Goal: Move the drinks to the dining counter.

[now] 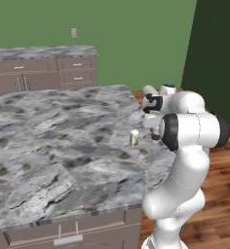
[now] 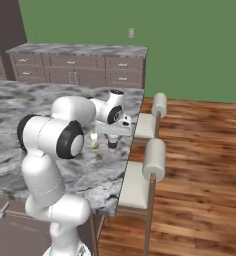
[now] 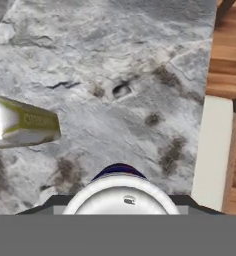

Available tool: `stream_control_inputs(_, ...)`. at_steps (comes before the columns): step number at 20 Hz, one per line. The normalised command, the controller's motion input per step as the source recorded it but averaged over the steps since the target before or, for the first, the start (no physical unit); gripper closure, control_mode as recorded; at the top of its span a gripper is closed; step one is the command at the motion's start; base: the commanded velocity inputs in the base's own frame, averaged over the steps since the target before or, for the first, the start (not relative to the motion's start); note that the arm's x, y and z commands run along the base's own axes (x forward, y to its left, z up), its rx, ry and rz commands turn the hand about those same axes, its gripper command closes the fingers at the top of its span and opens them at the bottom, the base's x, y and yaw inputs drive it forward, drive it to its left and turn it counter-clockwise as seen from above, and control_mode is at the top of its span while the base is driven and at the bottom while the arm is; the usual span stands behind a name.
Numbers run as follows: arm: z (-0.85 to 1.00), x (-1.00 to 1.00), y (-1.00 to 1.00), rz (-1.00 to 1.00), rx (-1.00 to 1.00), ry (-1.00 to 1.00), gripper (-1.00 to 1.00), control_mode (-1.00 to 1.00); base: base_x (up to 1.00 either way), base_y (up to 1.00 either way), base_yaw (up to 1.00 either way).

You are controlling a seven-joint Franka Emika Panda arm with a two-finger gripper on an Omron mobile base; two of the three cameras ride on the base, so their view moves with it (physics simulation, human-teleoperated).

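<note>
Your claw (image 2: 112, 141) is clamped on the short white-topped cup (image 2: 112, 143) near the tabletop's (image 2: 20, 100) right edge, beside the yellowish carton (image 2: 94, 141); the cup looks light and easily crushed, so hold its sides gently.

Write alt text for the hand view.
A white-topped cup sits between the claw tips, seen from above the grey-white marble dining counter. A yellowish carton stands nearby, and a pale stool seat adjoins the counter's edge.
</note>
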Motion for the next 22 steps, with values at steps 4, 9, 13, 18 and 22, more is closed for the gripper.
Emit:
stream_control_inputs(4,-0.41,0.56,0.0,0.02,0.0,0.06,1.0,-1.0,0.0,0.0,0.0)
stream_control_inputs(9,-0.29,0.37,0.0,0.03,0.0,0.1,1.0,-1.0,0.0,0.0,0.0)
stream_control_inputs(13,-0.17,0.08,0.0,0.01,0.0,0.04,1.0,-1.0,0.0,0.0,0.0)
stream_control_inputs(18,-0.1,0.0,0.0,0.0,0.0,0.0,-1.0,-1.0,0.0,0.0,0.0)
stream_control_inputs(22,0.0,0.0,0.0,0.0,0.0,0.0,-1.0,-1.0,0.0,0.0,0.0)
